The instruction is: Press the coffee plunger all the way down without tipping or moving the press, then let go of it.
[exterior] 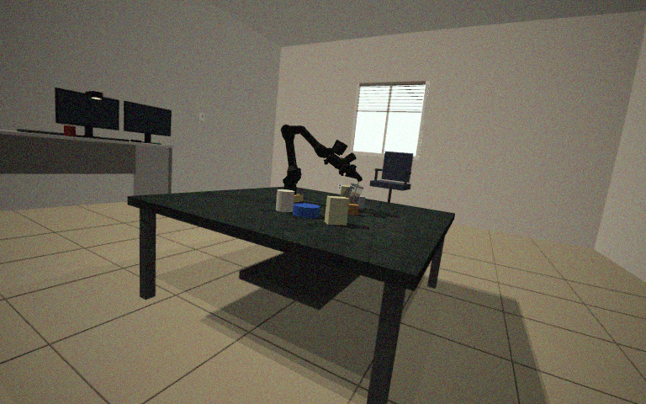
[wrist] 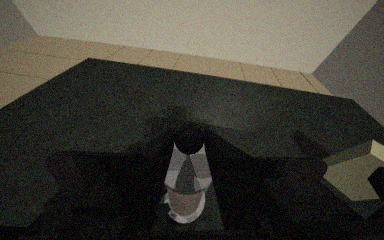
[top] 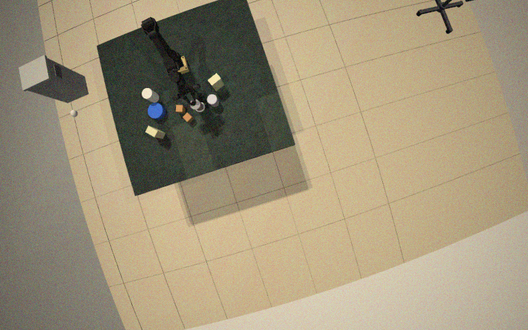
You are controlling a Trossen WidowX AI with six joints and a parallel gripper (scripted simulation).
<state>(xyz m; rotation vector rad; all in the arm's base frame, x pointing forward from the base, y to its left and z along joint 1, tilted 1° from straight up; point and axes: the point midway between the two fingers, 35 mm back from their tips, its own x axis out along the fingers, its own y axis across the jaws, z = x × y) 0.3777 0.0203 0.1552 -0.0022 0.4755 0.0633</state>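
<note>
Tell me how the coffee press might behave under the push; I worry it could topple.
The coffee press looks tall and narrow, so an off-centre push could probably tip it. Its pale, glassy wall suggests it is light and may slide on the table. The gripper is shut on the plunger knob right above it, which likely keeps the force straight down.

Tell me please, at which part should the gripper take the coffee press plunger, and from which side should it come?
Grip the dark round knob on top of the plunger, coming at a slant from above. The coffee press stands upright on the table, so its rod runs vertically and a downward push should not tip it. The gripper is already shut on that knob from above.
</note>
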